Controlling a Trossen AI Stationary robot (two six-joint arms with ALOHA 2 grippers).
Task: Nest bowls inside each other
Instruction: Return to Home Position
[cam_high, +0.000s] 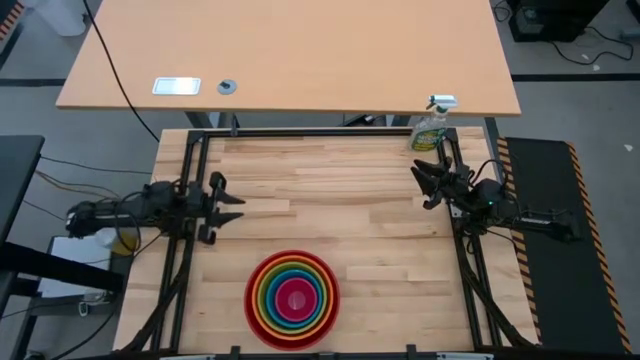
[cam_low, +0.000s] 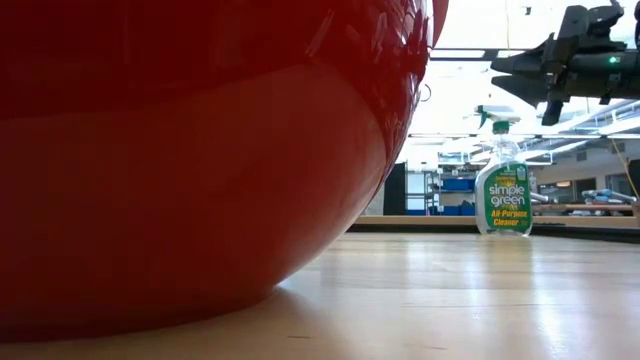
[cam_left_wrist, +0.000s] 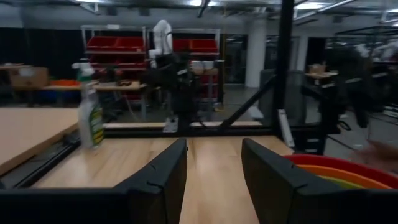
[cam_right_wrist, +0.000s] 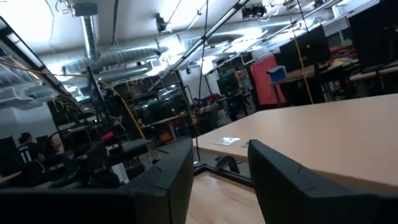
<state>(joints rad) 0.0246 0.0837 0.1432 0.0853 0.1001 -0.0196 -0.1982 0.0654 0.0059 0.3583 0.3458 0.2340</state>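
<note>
The bowls stand nested in one stack near the table's front edge, between the two arms. The red bowl (cam_high: 258, 300) is outermost, then orange, yellow, lime green and blue, with the pink bowl (cam_high: 296, 299) in the middle. The red bowl's wall (cam_low: 200, 150) fills the low view's left, resting on the table by its base. The stack's rims (cam_left_wrist: 348, 171) show in the left wrist view. My left gripper (cam_high: 232, 207) is open at the table's left edge, raised and pointing level across the table. My right gripper (cam_high: 422, 185) is open at the right edge, raised (cam_low: 495, 78). Neither holds anything.
A green spray bottle (cam_high: 431, 125) stands upright at the table's far right corner, close behind my right gripper. A light wooden desk (cam_high: 290, 55) lies beyond the far edge. Bare wooden tabletop (cam_high: 330, 190) stretches between the two arms.
</note>
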